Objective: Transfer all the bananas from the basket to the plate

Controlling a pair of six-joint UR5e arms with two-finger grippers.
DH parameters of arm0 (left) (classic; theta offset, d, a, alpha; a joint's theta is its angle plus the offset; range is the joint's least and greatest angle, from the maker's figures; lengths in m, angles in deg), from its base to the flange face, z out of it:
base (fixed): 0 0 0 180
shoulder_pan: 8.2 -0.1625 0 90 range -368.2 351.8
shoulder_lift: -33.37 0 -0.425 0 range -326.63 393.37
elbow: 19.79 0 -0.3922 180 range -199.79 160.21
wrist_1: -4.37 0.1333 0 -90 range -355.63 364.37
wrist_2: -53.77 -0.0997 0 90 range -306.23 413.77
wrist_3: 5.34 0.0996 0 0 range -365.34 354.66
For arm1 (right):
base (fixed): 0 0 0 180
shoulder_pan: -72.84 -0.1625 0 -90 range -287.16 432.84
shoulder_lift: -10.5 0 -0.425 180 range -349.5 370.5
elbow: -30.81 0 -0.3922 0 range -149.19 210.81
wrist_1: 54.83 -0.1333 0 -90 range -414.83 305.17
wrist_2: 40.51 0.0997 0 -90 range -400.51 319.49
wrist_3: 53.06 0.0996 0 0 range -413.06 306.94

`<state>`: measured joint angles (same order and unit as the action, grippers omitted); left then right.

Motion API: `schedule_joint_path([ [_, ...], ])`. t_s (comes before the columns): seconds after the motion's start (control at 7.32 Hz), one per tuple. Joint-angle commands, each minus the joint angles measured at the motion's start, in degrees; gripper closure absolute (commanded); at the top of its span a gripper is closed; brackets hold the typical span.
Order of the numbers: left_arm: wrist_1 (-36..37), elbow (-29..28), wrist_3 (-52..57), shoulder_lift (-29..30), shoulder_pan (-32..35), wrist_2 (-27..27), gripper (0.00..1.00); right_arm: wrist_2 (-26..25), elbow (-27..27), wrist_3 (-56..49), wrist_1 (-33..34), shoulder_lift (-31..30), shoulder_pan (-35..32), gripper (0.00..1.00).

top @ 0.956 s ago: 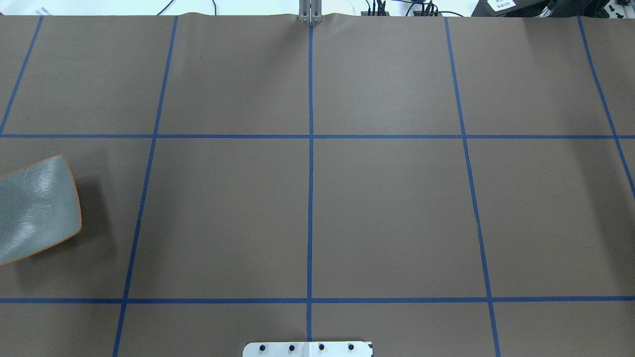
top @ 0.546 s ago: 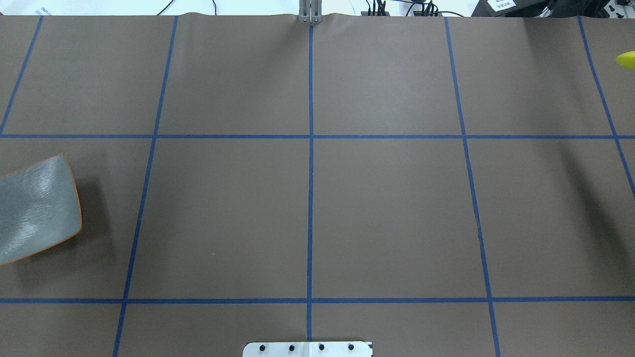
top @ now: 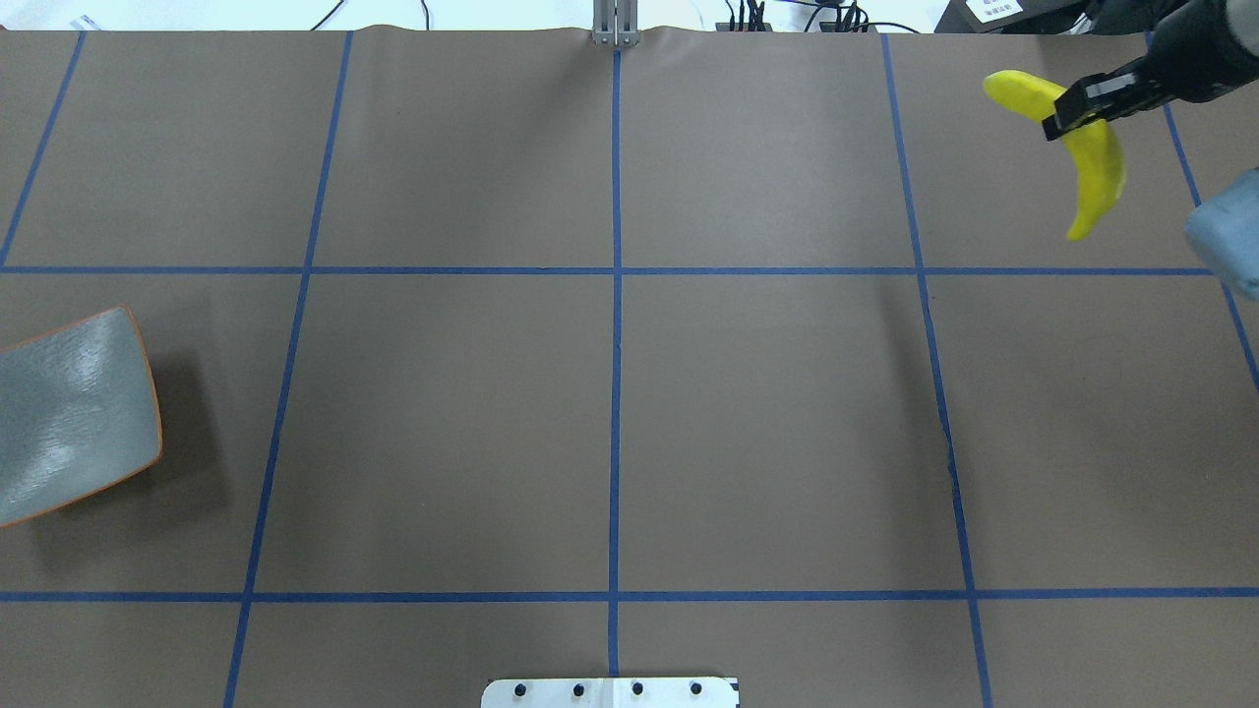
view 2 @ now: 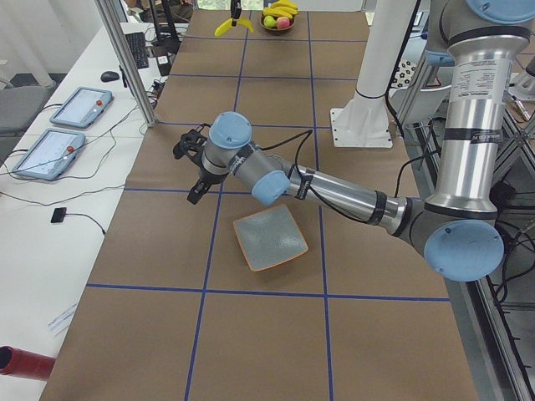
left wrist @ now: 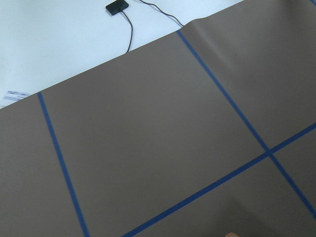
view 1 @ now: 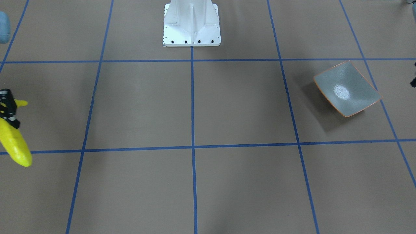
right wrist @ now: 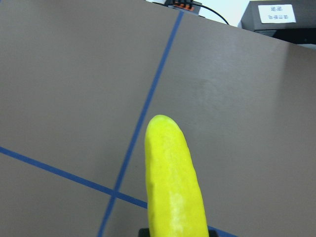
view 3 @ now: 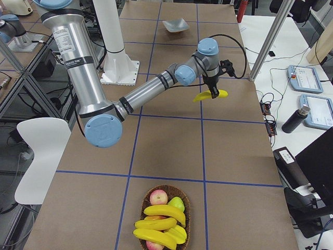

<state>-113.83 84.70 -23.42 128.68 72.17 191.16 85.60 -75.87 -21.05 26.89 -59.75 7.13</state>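
From where I stood, the right gripper [top: 1080,106] was pinched across the upper part of one banana [top: 1098,162], holding it in the air over the far right corner of the table [top: 767,413], its long end hanging down. The overhead camera showed that grip plainly. The front-facing camera caught only the black fingers [view 1: 7,109] and the yellow body at its very edge, and the right wrist camera saw little but the banana's blunt end [right wrist: 174,177] above the blue tape lines. The camera at the robot's right end took in the basket [view 3: 164,186], which sat at the near end of the table with three bananas [view 3: 164,210] lying on top of some other fruit. That same view showed the plate [view 3: 175,24] small at the far end, well apart from the held banana. Overhead, the plate [top: 69,413] was cut off by the left edge. The left gripper [view 2: 195,188] appeared properly only from the left end of the table, hovering near the plate on the operators' side, and I could not tell whether its fingers were spread or pressed together.
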Motion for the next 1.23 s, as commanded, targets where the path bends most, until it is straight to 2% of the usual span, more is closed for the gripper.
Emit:
schedule_joint_path([
  [0.0, -1.5, 0.1, -24.2, 8.4, -8.1, 0.1, 0.0, -7.2, -2.0, 18.0, -2.7, 7.3, 10.8, 1.0],
  [0.27, -5.0, -0.6, -43.4, 12.5, -13.1, -0.1, 0.0, -18.6, -1.8, 29.5, -15.4, 8.5, 20.9, 1.0],
  [0.41, -7.5, -0.6, -50.5, 13.7, -15.9, -0.2, 0.0, -23.4, -1.3, 32.3, -17.7, 10.8, 24.7, 1.0],
  [0.68, -10.8, -1.5, -61.6, 17.3, -19.8, -0.6, 0.0, -32.2, -0.3, 34.5, -17.7, 16.2, 31.5, 1.0],
  [0.96, -10.9, -1.6, -66.2, 19.9, -22.5, -1.1, 0.0, -41.7, 0.6, 35.6, -18.0, 20.5, 37.7, 1.0],
  [1.09, -11.3, -1.6, -70.0, 21.7, -24.1, -1.2, 0.0, -43.5, 1.0, 35.6, -19.6, 21.6, 39.1, 1.0],
])
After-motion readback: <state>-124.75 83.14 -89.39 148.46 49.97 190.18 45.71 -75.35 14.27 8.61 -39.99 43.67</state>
